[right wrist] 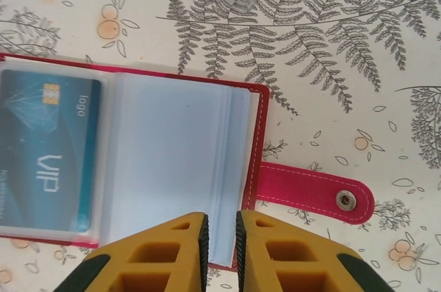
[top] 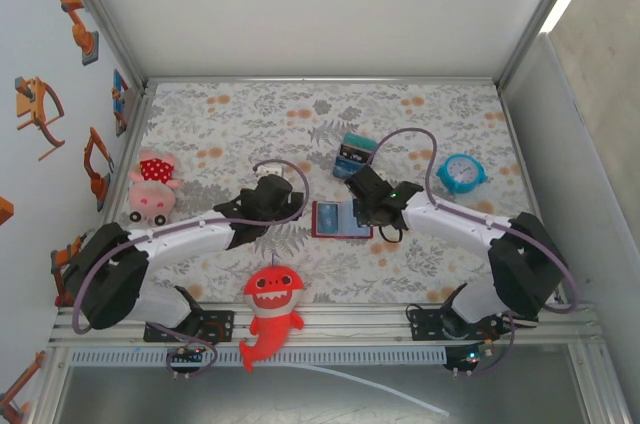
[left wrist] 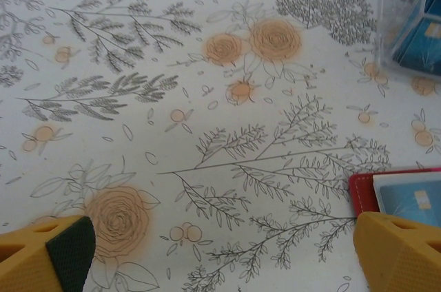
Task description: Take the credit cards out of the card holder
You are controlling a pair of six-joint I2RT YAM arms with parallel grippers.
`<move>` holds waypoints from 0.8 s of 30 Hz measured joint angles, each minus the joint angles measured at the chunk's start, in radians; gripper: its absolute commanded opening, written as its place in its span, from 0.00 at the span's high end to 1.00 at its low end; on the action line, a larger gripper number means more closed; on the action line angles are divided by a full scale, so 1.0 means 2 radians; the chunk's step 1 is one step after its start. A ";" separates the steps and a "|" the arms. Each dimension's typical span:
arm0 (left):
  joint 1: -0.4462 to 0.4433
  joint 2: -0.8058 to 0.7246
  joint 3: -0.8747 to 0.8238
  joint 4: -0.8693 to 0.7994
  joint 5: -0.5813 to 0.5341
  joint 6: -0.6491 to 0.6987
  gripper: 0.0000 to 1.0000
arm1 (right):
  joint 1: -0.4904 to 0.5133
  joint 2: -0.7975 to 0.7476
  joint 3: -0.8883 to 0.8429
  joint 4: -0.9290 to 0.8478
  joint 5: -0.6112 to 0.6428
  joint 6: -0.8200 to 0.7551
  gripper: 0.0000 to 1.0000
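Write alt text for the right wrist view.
An open red card holder lies on a floral tablecloth, a blue VIP card in its left sleeve. The right claw, yellow fingers close together, sits at the lower edge of its clear right-hand sleeves.

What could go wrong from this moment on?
The right gripper sits nearly shut at an edge of the card holder, away from the credit card: it may lift the whole holder instead. The left gripper hangs open beside the holder, pinning nothing, so it could slide.
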 measured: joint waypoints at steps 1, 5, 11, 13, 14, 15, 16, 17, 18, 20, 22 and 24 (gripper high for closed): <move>-0.003 0.009 0.003 0.000 0.002 0.002 0.03 | -0.005 -0.005 -0.006 0.008 -0.012 0.001 0.84; -0.019 0.049 0.024 0.001 0.004 0.016 0.03 | -0.025 -0.017 -0.029 0.047 -0.071 0.007 0.86; -0.029 0.093 0.045 0.002 0.004 0.035 0.03 | -0.037 -0.016 -0.039 0.089 -0.136 0.014 0.87; -0.029 0.101 0.046 0.003 0.006 0.040 0.03 | -0.037 -0.011 -0.038 0.099 -0.149 0.016 0.88; -0.030 0.105 0.046 0.004 0.008 0.043 0.03 | -0.037 -0.007 -0.038 0.102 -0.154 0.016 0.88; -0.030 0.109 0.047 0.006 0.009 0.045 0.03 | -0.037 0.000 -0.038 0.105 -0.159 0.017 0.88; -0.031 0.111 0.047 0.006 0.011 0.047 0.03 | -0.037 0.006 -0.037 0.106 -0.163 0.018 0.88; -0.032 0.114 0.047 0.006 0.013 0.049 0.03 | -0.037 0.013 -0.036 0.106 -0.165 0.018 0.89; -0.033 0.116 0.047 0.007 0.014 0.051 0.03 | -0.037 0.021 -0.035 0.106 -0.167 0.019 0.89; -0.034 0.119 0.048 0.008 0.015 0.053 0.03 | -0.037 0.035 -0.031 0.106 -0.170 0.020 0.89; -0.035 0.121 0.049 0.010 0.016 0.055 0.03 | -0.037 0.046 -0.027 0.106 -0.174 0.021 0.90; -0.036 0.126 0.049 0.010 0.016 0.055 0.03 | -0.037 0.053 -0.021 0.106 -0.178 0.023 0.90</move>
